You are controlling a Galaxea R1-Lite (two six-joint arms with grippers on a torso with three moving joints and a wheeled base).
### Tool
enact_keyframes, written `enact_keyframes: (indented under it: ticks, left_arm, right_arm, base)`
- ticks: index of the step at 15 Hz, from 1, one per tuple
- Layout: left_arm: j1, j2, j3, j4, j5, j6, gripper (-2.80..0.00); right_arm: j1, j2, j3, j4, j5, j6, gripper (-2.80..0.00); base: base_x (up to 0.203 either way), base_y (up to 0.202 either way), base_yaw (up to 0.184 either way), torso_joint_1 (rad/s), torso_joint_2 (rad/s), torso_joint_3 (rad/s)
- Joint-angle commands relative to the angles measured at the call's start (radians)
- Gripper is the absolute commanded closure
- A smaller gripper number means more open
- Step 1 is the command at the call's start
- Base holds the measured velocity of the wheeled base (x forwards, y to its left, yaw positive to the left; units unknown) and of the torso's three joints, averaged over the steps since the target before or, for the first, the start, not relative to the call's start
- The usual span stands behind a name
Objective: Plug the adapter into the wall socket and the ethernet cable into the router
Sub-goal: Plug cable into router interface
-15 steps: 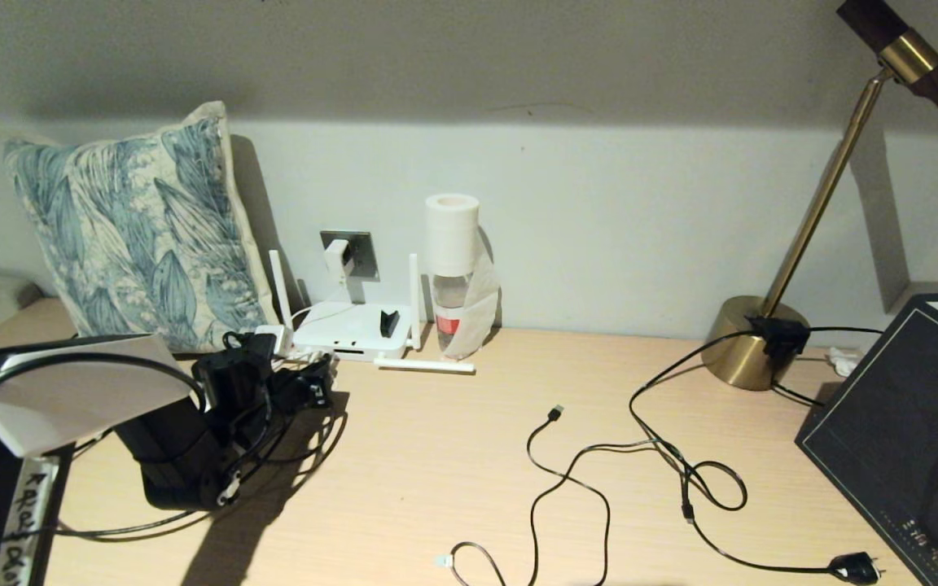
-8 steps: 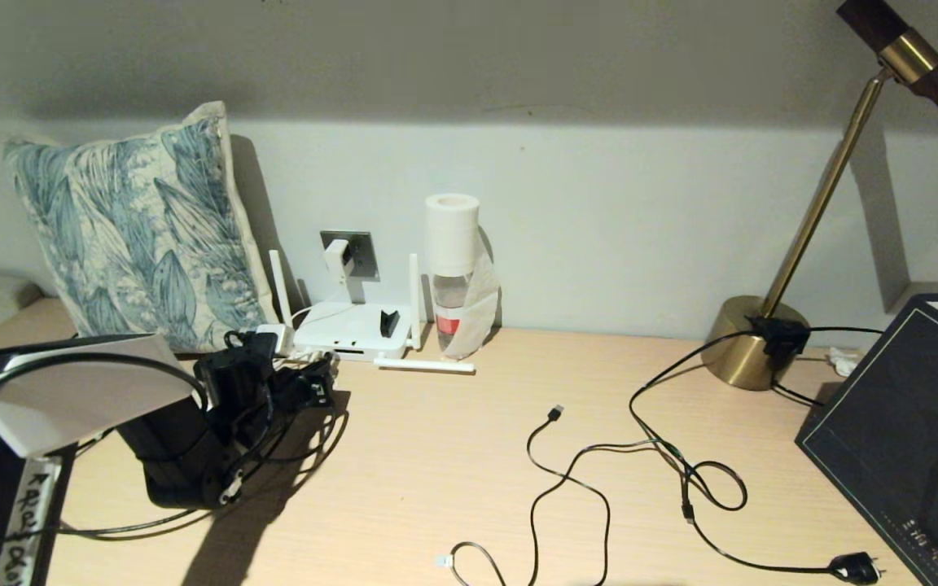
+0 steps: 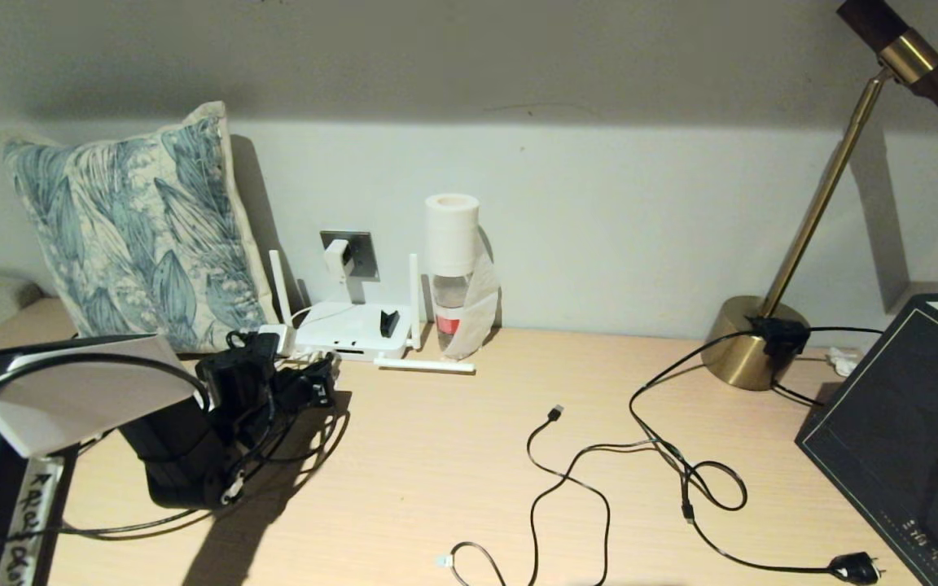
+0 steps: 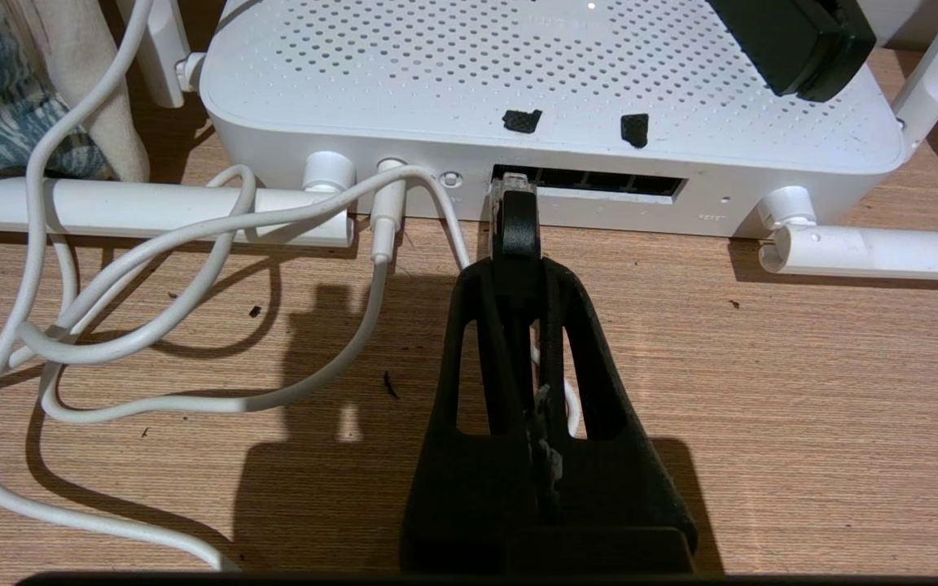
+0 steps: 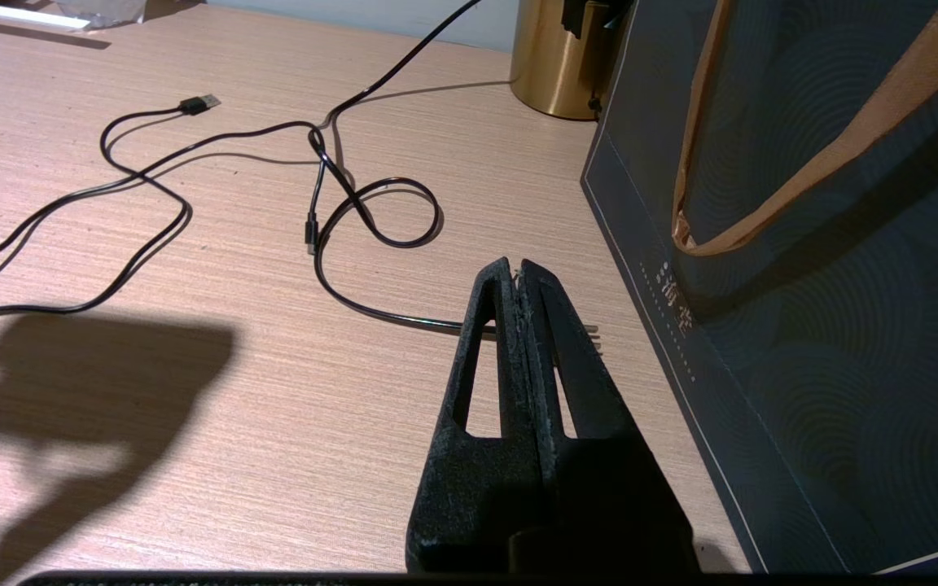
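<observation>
The white router (image 3: 351, 330) lies at the back of the desk under the grey wall socket (image 3: 361, 252). The white adapter (image 3: 337, 259) sits in that socket, and its thin white cord (image 4: 192, 244) runs to the router's front. My left gripper (image 4: 515, 273) is shut on the ethernet cable (image 4: 515, 228). The cable's clear tip is at the leftmost opening of the router's port row (image 4: 591, 181). In the head view this gripper (image 3: 310, 389) is just in front of the router. My right gripper (image 5: 518, 273) hangs shut and empty over the desk beside a dark bag.
A leaf-print pillow (image 3: 143, 228) leans left of the router. A bottle with a tissue roll (image 3: 453, 268) stands to its right, and two antennas lie flat. A thin USB cable (image 3: 554, 413), a black cord with plug (image 3: 852, 567), a brass lamp base (image 3: 750, 342) and the dark bag (image 3: 900, 423) occupy the right.
My left gripper has stayed still at the router with the cable in it. Nothing has moved.
</observation>
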Motion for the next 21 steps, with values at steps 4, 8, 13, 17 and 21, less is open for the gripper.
enact_keyframes:
  ticks: [4,8,13,17,21]
  left_arm:
    - [0.001,0.002,0.0,-0.007,-0.001,-0.001,0.0]
    - [0.0,0.011,-0.01,-0.007,-0.001,-0.001,0.0]
    - [-0.001,0.013,-0.015,-0.007,-0.001,-0.001,0.0]
    - [-0.002,0.013,-0.017,-0.007,-0.001,0.0,0.0]
    - [-0.004,0.013,-0.023,-0.006,0.001,0.001,0.0]
  right_arm:
    - [0.001,0.001,0.0,0.0,0.0,-0.001,0.0]
    - [0.0,0.0,0.001,0.0,0.0,-0.001,0.0]
    - [0.0,0.0,0.001,0.0,-0.001,-0.001,0.0]
    - [0.001,0.0,0.0,0.0,-0.001,-0.001,0.0]
    - [0.0,0.001,0.0,0.0,0.0,-0.001,0.0]
  base:
    - [0.0,0.0,0.0,0.0,0.0,0.0]
    - [0.0,0.0,0.0,0.0,0.0,0.0]
    - [0.0,0.0,0.0,0.0,0.0,0.0]
    - [0.0,0.0,0.0,0.0,0.0,0.0]
    - [0.0,0.0,0.0,0.0,0.0,0.0]
